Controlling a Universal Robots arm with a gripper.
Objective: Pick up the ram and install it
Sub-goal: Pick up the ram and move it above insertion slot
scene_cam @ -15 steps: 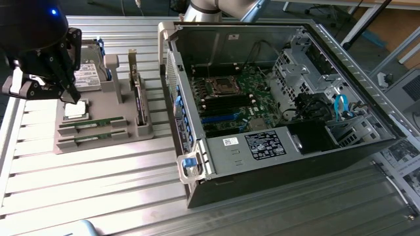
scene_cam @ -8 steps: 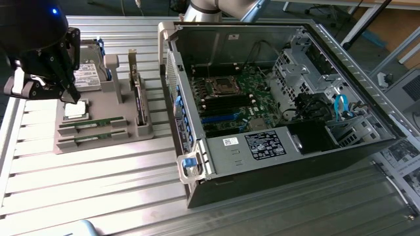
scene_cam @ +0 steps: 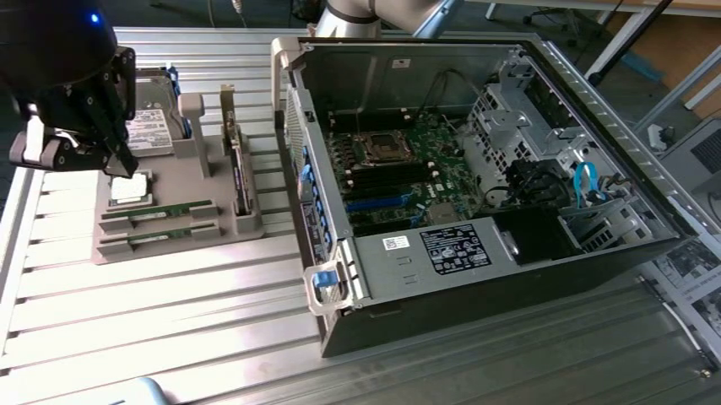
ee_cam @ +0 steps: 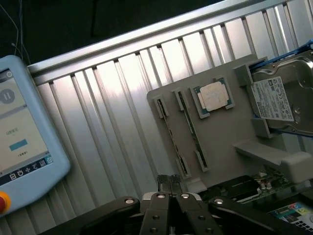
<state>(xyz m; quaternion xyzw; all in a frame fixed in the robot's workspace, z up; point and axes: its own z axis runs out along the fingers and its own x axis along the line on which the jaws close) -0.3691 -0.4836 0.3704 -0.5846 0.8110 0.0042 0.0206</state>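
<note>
a ribbed metal table (scene_cam: 169, 312) carries everything. the open computer case (scene_cam: 451, 321) lies on its side towards the exterior view's right, with the motherboard (scene_cam: 394, 169) exposed inside. just beside the case, on the exterior view's left, sits a grey holder (scene_cam: 169, 181). a light blue teach pendant (ee_cam: 24, 142) lies on the table, well apart from the holder.

a silver hard drive (scene_cam: 152, 131) with a white label stands in a bracket at one end of the holder. the gripper (scene_cam: 121, 166) hangs over the holder near the hard drive and the processor (scene_cam: 130, 187). its fingers (ee_cam: 169, 182) are pressed together with nothing between them, and they touch nothing.

the square silver processor sits in its recess next to the hard drive. a ram stick (scene_cam: 158, 210) stands on its long edge in a slot just beside the processor. a second ram stick (scene_cam: 158, 237) stands parallel in the next slot, along the holder's edge opposite the hard drive. both are still seated, and which one the task means cannot be told.
</note>
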